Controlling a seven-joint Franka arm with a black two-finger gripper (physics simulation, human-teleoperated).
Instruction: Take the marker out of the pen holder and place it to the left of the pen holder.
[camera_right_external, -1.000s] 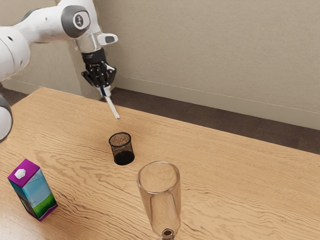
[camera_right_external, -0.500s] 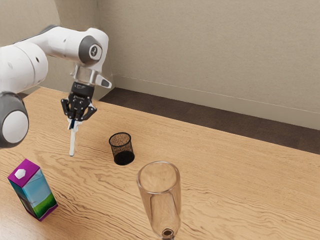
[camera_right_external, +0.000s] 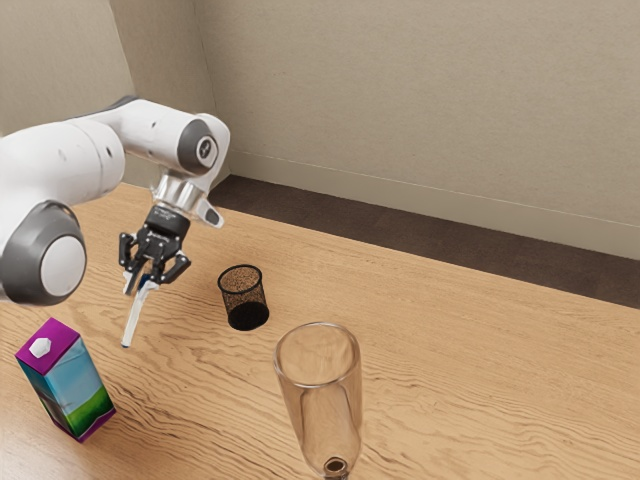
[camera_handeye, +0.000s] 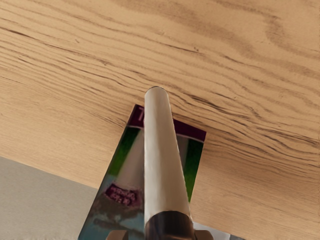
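White arm (camera_right_external: 65, 160), rounded segments, dark grey joint housings, white round caps (camera_right_external: 63, 265), silvery wrist collar (camera_right_external: 178, 190), black gripper (camera_right_external: 141, 284), angular linkages

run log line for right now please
pincer: shut on marker | marker: out of pen holder, tilted | pen holder: upright | placing: pending

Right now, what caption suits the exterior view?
Pincer holding a white marker clear of the mesh pen holder, with drink carton and glass flute nearby.

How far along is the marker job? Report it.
Done: the marker is out of the pen holder. In hand: the claw grips it, tilted, its tip apparently above the table. Left: setting it down left of the pen holder and letting go.
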